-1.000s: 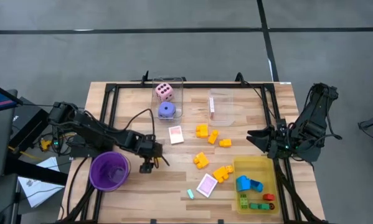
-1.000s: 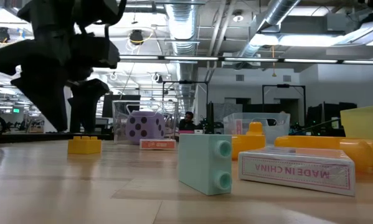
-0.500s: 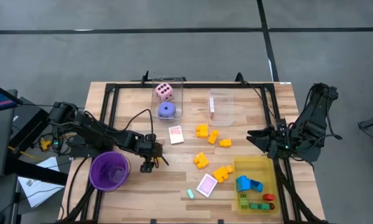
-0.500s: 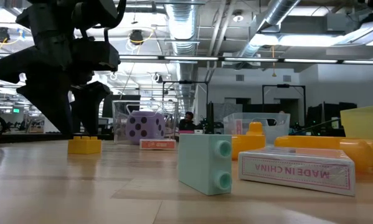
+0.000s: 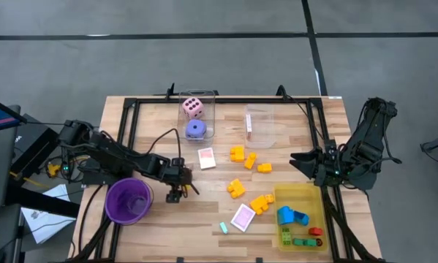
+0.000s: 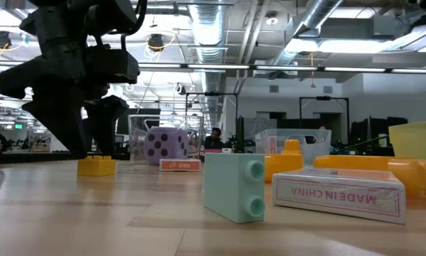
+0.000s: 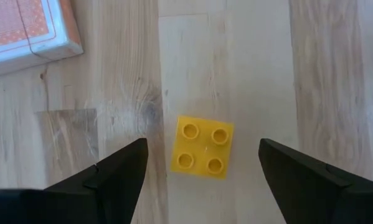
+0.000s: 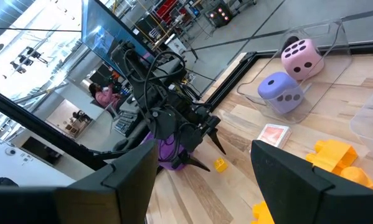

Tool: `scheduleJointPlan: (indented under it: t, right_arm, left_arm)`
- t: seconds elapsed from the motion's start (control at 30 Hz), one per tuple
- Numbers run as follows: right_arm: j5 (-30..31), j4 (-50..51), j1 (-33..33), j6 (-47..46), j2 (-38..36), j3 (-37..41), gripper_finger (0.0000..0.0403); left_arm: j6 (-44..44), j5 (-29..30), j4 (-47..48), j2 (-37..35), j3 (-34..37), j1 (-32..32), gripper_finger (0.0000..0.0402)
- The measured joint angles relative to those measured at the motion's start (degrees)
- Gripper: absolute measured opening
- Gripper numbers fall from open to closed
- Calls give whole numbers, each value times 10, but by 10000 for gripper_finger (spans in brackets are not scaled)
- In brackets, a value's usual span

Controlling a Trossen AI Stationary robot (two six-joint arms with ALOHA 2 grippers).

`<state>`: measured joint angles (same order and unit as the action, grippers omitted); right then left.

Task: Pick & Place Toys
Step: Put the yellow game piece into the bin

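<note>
- Small yellow four-stud block (image 7: 202,147): lies flat on the wooden table (image 5: 204,208), near a card box. Likely light, rigid, smooth plastic; grip opposite flat sides.
- Left gripper (image 7: 202,163): jaws wide, straddling the block, not touching.
- Right gripper (image 5: 301,160): parked open at the table's right edge.

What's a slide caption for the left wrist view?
Open left gripper poised above a small yellow four-stud block on the wooden table, card nearby.
</note>
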<state>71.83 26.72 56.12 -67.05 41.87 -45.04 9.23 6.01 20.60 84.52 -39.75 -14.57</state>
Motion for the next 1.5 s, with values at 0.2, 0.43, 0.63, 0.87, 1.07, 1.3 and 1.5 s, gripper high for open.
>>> scheduleJointPlan:
  t: [0.2, 0.43, 0.63, 0.87, 1.07, 1.3, 1.5]
  right_arm:
    - [0, -2, 0, 0, 0, 0, 249]
    - [0, -2, 0, 0, 0, 0, 249]
    - [-5, -2, 0, -4, 0, 0, 249]
    - [-13, -2, 0, -5, 0, 0, 249]
    - [-13, -2, 0, -5, 0, 0, 249]
    - [-13, -2, 0, -5, 0, 0, 249]
    - [-13, -2, 0, -5, 0, 0, 249]
  left_arm:
    - [0, 0, -18, 13, 0, 0, 301]
    - [1, -1, -28, 16, 8, 4, 301]
    - [6, -1, -30, 16, 14, 4, 301]
    - [6, -1, -31, 16, 14, 4, 301]
    - [2, -1, -31, 16, 14, 4, 301]
    - [1, -1, -31, 16, 14, 4, 301]
    - [2, -1, -31, 16, 14, 4, 301]
